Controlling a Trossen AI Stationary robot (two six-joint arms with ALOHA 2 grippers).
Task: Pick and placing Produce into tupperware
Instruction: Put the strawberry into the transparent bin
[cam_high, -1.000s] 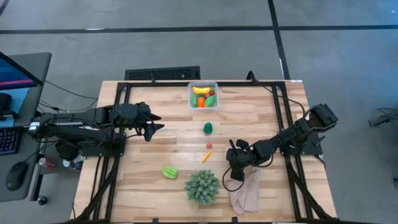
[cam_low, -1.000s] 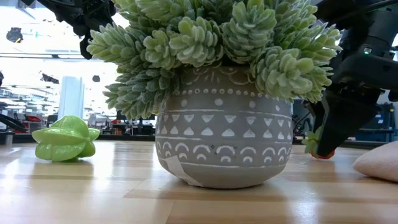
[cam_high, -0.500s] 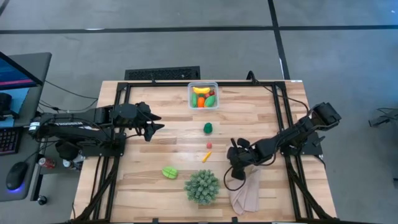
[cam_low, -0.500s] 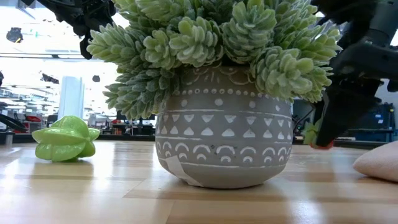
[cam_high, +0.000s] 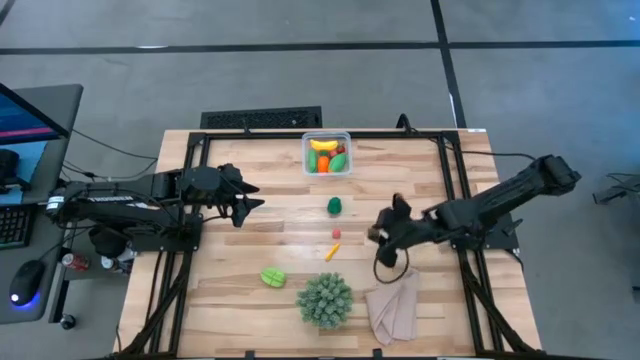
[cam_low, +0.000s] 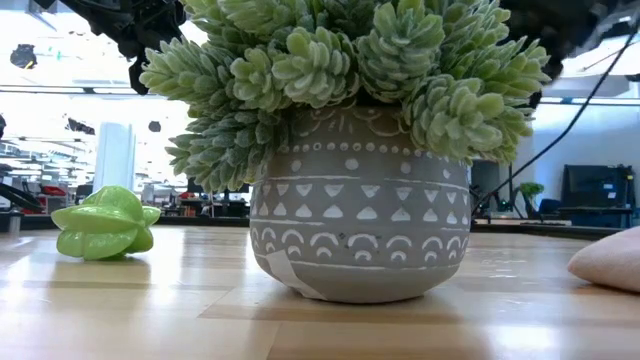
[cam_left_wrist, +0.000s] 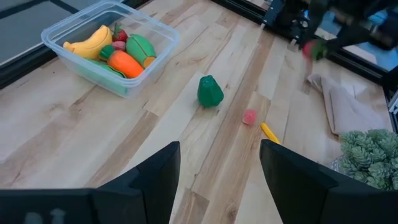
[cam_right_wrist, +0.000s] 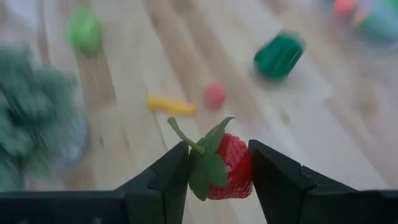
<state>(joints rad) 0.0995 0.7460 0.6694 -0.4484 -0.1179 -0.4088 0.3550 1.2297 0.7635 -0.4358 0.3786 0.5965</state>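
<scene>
Bare wood around green pepper (cam_high: 334, 205), potted plant (cam_high: 324, 299) blocking near edge

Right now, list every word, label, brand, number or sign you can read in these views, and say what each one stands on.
None can be read.
The grey plant pot bears only white triangles, arcs and dots, a pattern and not writing.
The monitor at the high view's left edge shows a lit screen, too small to read.
The tupperware and the produce inside it carry no label.
</scene>
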